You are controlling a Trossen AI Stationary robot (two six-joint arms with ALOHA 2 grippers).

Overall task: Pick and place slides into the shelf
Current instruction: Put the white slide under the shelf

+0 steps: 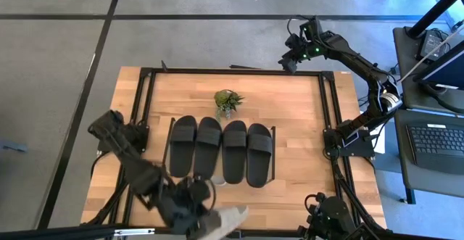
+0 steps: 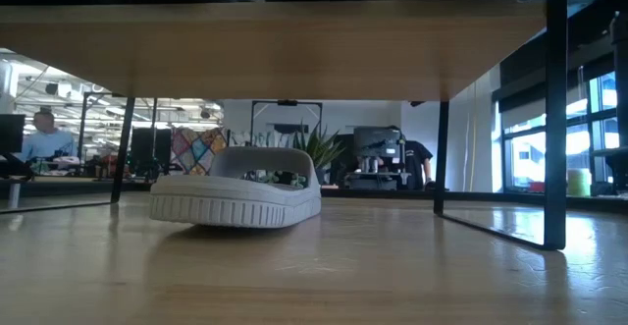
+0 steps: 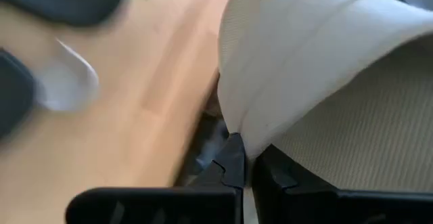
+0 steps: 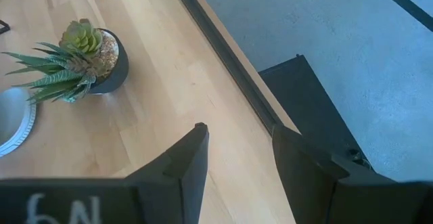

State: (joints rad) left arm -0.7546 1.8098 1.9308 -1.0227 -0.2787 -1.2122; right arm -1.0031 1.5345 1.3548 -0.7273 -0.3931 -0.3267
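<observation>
**Obs 1:** Grey-white slide [image 1: 226,220] at the near table edge, clamped in the left gripper [image 1: 199,212]. Left wrist view confirms: dark fingertips [image 3: 233,160] pinched together on the pale strap [image 3: 298,61], the ribbed footbed beside it.

**Obs 2:** Second pale one?

**Obs 1:** Yes. Second grey-white slide [image 2: 235,200] lies flat on the tabletop under the shelf board [image 2: 275,45], sole down. From above only its tip [image 1: 220,181] shows, poking out below the black row.

**Obs 2:** Shelf contents?

**Obs 1:** Four black slides [image 1: 222,150] side by side on the shelf [image 1: 274,135], touching or nearly so, filling its width between the thin black side frames. Toes point away, toward the plant.

**Obs 2:** Beyond that?

**Obs 1:** Small potted plant [image 1: 227,101] just behind the row, on the tabletop [image 1: 297,95]. Right wrist view shows the same plant [image 4: 84,58].

**Obs 2:** Right arm?

**Obs 1:** Right gripper [image 1: 289,57] parked at the far right corner of the table, over the black rail. Fingers [image 4: 189,160] apart, nothing between them.

**Obs 2:** Room?

**Obs 1:** Low view: a person [image 2: 44,136] seated far left, another [image 2: 417,160] near a window.
</observation>
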